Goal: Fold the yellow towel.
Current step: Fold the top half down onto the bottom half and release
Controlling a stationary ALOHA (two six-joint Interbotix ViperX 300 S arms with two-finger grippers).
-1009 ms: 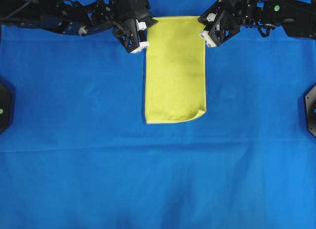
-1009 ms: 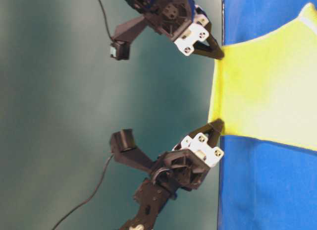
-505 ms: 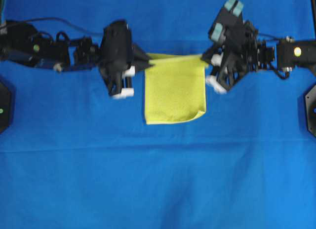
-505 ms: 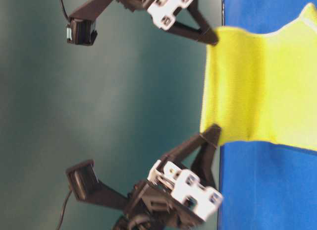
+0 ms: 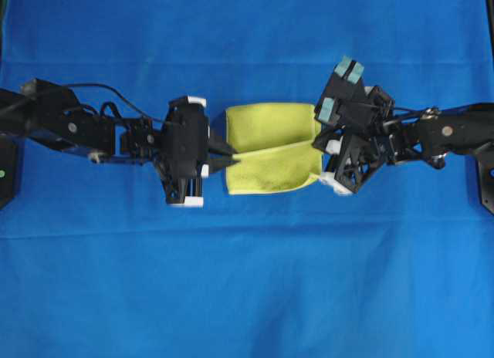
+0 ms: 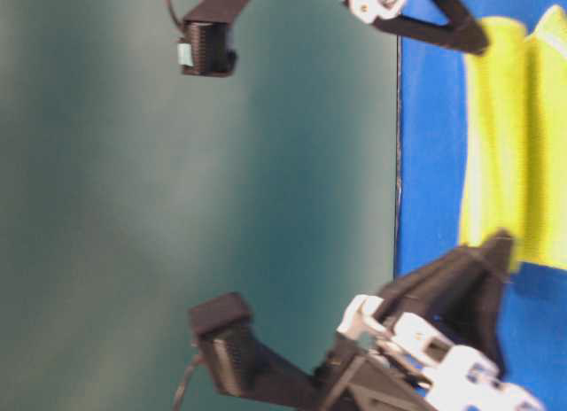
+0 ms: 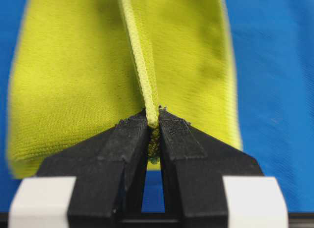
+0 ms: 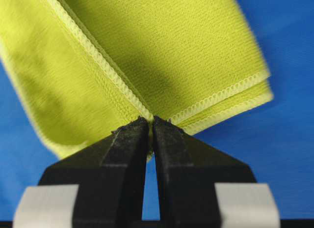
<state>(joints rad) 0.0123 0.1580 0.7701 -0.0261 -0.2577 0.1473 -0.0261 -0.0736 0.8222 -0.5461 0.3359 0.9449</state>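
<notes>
Both tools clamp hem corners of the yellow towel [image 5: 272, 148] at blue table [image 5: 247, 281] centre: left tool [image 5: 231, 158] at 9 o'clock, right tool [image 5: 319, 144] at 3 o'clock.

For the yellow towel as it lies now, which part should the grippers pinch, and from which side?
The two ends of the stitched hem crossing the yellow towel, each from its own outer side. That edge is the loose one; the left gripper and right gripper are shut on its corners that way.
</notes>
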